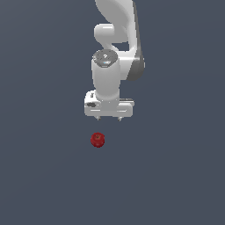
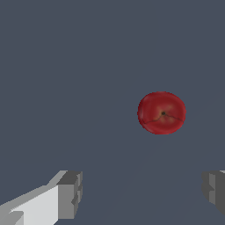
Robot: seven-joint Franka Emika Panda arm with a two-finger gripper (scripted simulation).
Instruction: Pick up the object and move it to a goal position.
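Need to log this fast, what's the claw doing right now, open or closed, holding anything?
Claw: open, holding nothing; the red apple lies free on the surface, not between the fingers.

From the upper centre of the exterior frame, my white Panda arm (image 1: 115,39) reaches straight down, wrist vertical. My gripper (image 1: 109,117) hangs at mid-frame with nothing in it, its grey fingers (image 2: 69,194) spread wide apart.

The apple (image 1: 97,139) lies on the floor (image 1: 39,176) just below frame centre in the exterior view. The gripper (image 1: 108,117) hangs above it, slightly toward the exterior view's right, not touching.
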